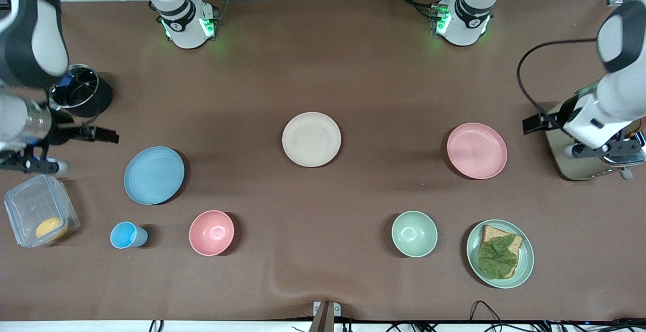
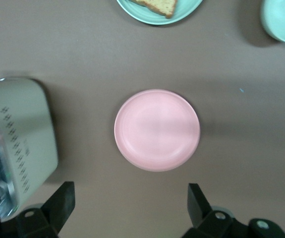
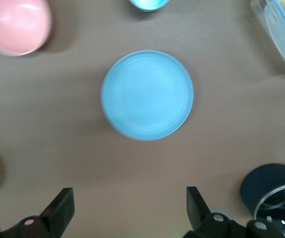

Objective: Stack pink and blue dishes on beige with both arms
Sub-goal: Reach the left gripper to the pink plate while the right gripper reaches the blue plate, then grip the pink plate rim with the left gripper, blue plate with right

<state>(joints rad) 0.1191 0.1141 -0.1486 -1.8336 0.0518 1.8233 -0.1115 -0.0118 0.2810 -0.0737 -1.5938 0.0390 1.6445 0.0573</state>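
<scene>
The beige plate [image 1: 311,139] is lying at the middle of the bench [image 1: 353,69], bare. The pink plate [image 1: 477,150] is sitting toward the left arm's end, beside a toaster [image 1: 580,155]; the blue plate [image 1: 154,175] is sitting toward the right arm's end. You are seeing the left claw [image 2: 130,208] hanging over the toaster's edge, near the pink plate, its fingers [image 2: 58,203] standing wide apart and gripping nothing. The right claw [image 3: 127,210] is hanging over the bench near the blue plate, fingers [image 3: 58,208] likewise spread and empty. Nearer the front camera, a blue cup [image 1: 126,235], pink bowl [image 1: 211,232], green bowl [image 1: 414,233] and a green plate [image 1: 525,256] carrying a sandwich [image 1: 498,257] are standing in a row.
</scene>
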